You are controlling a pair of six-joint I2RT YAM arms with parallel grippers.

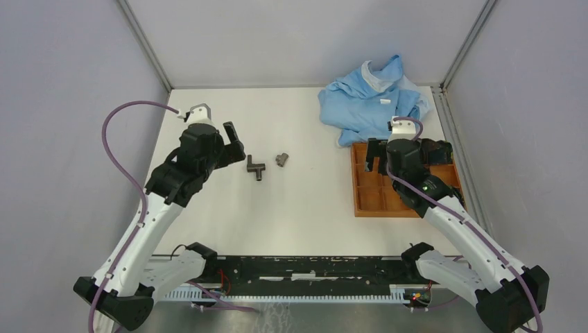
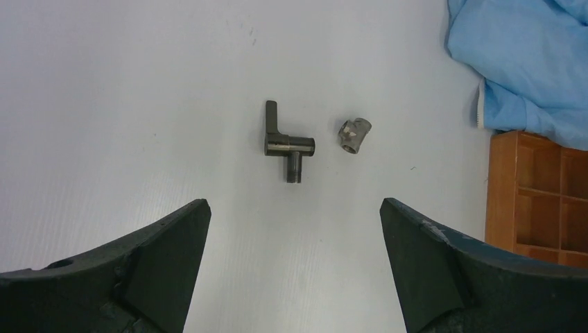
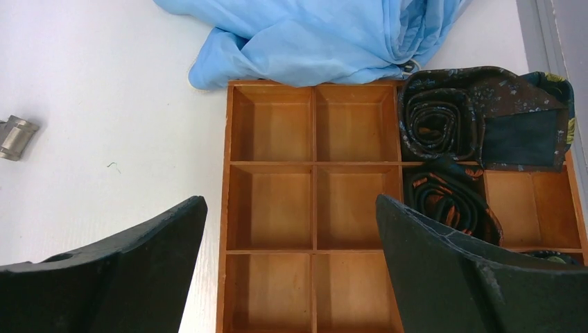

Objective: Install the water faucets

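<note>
– Firstly, where did the parts stand at inspection?

– Both lay loose on the white bench (image 2: 104, 104), near its middle. The dark grey T-shaped metal pipe fitting (image 2: 286, 144) lay flat, and the shorter, stubby grey metal fitting (image 2: 354, 134) sat just beside it, not touching. Neither was joined to anything.

– And the grippers?

– The left gripper (image 2: 295, 205) hovered near the pair with its jaws wide and nothing between them. The right gripper (image 3: 290, 201) was equally wide and empty. It hung over the compartmented wooden tray (image 3: 227, 208), well apart from the T-piece.

– Hazards noted?

– Three, in my judgement. The fittings were low and rounded, so closing jaws could skid one across the smooth bench or roll it away. The pieces lay close together, so jaws that wide coming down on one could knock the other. Mating them off-axis could also jam the threads.

– Anything else in the area?

– A crumpled light blue cloth (image 3: 312, 35) lay against the tray's far side, and dark patterned fabric rolls (image 3: 437, 118) filled some compartments. A fitting knocked that way could slide under the cloth and be lost.
</note>
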